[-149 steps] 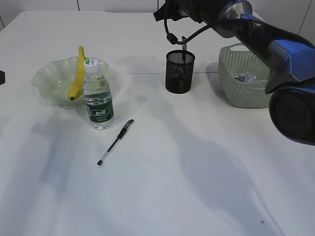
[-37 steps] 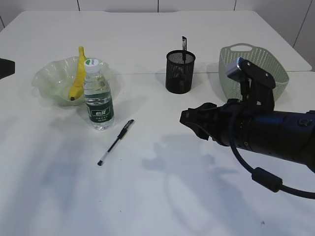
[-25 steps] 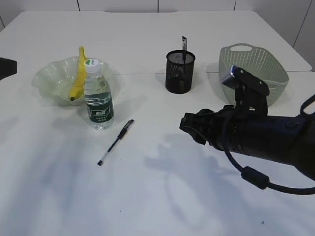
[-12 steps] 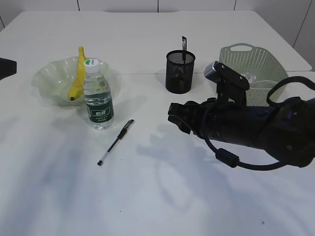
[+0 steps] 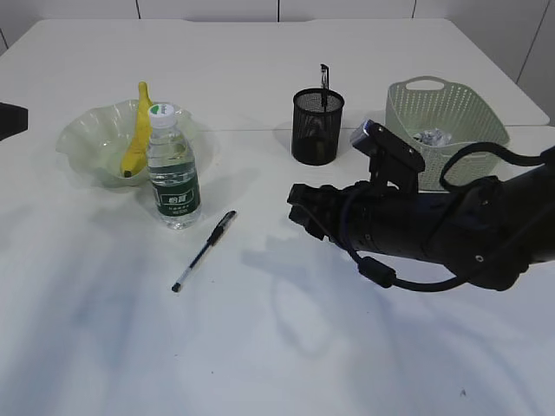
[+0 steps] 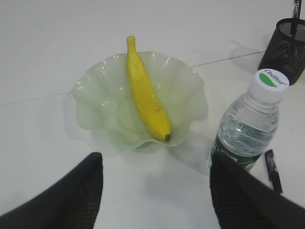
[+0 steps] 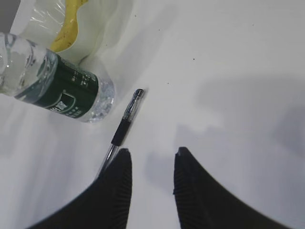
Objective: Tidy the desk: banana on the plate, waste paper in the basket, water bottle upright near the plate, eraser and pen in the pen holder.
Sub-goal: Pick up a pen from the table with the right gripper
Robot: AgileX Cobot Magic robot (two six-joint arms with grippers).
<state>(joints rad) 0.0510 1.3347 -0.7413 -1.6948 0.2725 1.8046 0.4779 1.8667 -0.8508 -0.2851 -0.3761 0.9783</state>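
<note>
The banana lies in the pale green plate, and the water bottle stands upright just right of it. A black pen lies on the table in front of the bottle. My right gripper hovers to the pen's right, open and empty. In the right wrist view the pen sits just left of my right gripper. My left gripper is open over bare table in front of the plate and banana. The eraser is out of view.
A black mesh pen holder with another pen standing in it is at the back centre. The green basket at the back right holds crumpled waste paper. My right arm's cable loops above the table's right half.
My right arm has moved down and back across the table, bringing its gripper closer to the pen. The left gripper has shifted slightly; all objects stay where they were.
</note>
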